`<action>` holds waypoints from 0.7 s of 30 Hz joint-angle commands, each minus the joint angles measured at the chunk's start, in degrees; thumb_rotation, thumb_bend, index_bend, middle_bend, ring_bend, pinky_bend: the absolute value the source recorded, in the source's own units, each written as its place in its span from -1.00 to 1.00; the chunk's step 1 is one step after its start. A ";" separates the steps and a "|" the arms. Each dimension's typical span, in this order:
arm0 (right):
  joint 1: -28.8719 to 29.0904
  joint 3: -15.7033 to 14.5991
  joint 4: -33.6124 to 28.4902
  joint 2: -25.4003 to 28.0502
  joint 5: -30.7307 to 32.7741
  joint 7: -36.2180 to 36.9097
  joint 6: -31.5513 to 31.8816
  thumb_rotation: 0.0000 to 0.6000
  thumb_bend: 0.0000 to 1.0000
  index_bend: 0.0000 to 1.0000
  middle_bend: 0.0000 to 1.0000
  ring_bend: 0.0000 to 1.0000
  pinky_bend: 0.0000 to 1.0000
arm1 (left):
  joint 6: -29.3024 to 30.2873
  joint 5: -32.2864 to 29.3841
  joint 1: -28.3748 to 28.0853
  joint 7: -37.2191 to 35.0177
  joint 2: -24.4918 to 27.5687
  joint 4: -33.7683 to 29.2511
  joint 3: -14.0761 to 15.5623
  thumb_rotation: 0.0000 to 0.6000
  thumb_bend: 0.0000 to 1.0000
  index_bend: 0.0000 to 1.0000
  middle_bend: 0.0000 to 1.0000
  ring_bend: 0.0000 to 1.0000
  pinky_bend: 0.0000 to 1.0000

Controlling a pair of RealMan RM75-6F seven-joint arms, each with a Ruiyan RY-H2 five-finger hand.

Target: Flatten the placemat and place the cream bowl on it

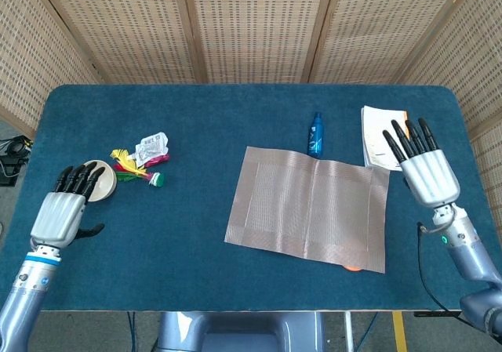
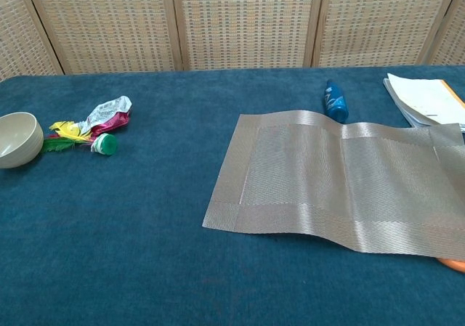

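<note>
Blue felt covers the whole table [image 1: 196,117], with woven cane screens standing behind its far edge. Nearest the robot, at the front left, the left hand [image 1: 64,207] hangs over the cloth with its fingers extended and held close together, holding nothing; their tips reach the near rim of the cream bowl [image 1: 97,180], which sits upright and empty just beyond them, so the bowl lies straight ahead of that hand along the line of its fingers. At the front right the right hand [image 1: 427,172] is raised with its fingers fanned apart, palm down and empty, just off the right edge of the placemat [image 1: 310,207]. The placemat lies spread open in the right half of the table, its long axis running left to right; a crease crosses its middle, the near edge ripples a little in the chest view, and its far right corner rides up on the white booklet [image 2: 425,97], so it is not quite flat. A sliver of something orange [image 2: 454,263] peeks from under its near right corner. The bowl is well apart from the mat, off to its left, and the left hand is plainly the nearer one; I judge the carry will run rightward across bare felt. Beyond the bowl lies a small heap of bright wrappers and a green cap [image 1: 141,162]; farther back, a blue bottle [image 1: 315,135] lies at the mat's far edge.
</note>
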 commanded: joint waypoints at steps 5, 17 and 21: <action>-10.95 -2.25 -11.24 -1.93 2.10 1.75 10.02 1.00 -1.00 -1.00 -1.00 -1.00 -1.00 | -9.02 16.31 -10.69 -11.08 -6.69 13.65 1.13 1.00 -1.00 -0.88 -1.00 -1.00 -1.00; -14.11 -2.70 -13.50 -5.21 2.82 2.44 10.77 1.00 -1.00 -1.00 -1.00 -1.00 -1.00 | -11.14 28.03 -22.55 -26.40 -21.00 33.76 3.17 1.00 -1.00 -0.25 -1.00 -1.00 -1.00; -14.29 -2.29 -12.42 -5.27 2.07 3.58 11.00 1.00 -1.00 -1.00 -1.00 -1.00 -1.00 | -11.89 28.30 -24.43 -28.13 -24.79 38.39 4.04 1.00 -1.00 -0.21 -1.00 -1.00 -1.00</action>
